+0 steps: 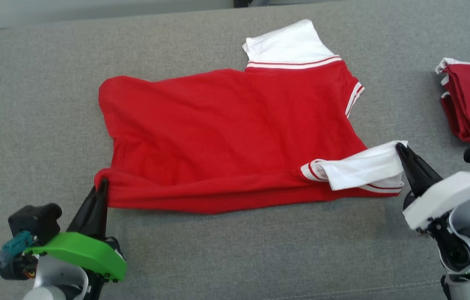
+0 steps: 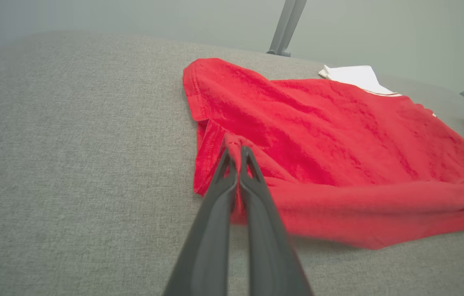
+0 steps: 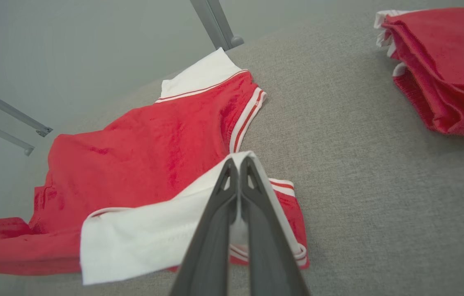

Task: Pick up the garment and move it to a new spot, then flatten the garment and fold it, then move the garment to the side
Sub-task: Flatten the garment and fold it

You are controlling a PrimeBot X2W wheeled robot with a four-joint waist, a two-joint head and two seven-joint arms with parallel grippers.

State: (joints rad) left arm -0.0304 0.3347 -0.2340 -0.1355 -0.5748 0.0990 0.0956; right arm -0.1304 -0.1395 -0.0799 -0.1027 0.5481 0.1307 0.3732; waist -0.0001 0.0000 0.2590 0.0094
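Grey cushion point(image 1: 31, 104), red shirt point(image 1: 226, 133), right wrist view — sleeve point(image 3: 141, 238) clamped

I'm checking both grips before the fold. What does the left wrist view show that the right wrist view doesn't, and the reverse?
Left wrist view, not the right: the left tool shut on the red hem corner. Right wrist view, not the left: the right tool shut on the near white sleeve. Both: the garment, its far white sleeve, the grey surface and the folded red stack.
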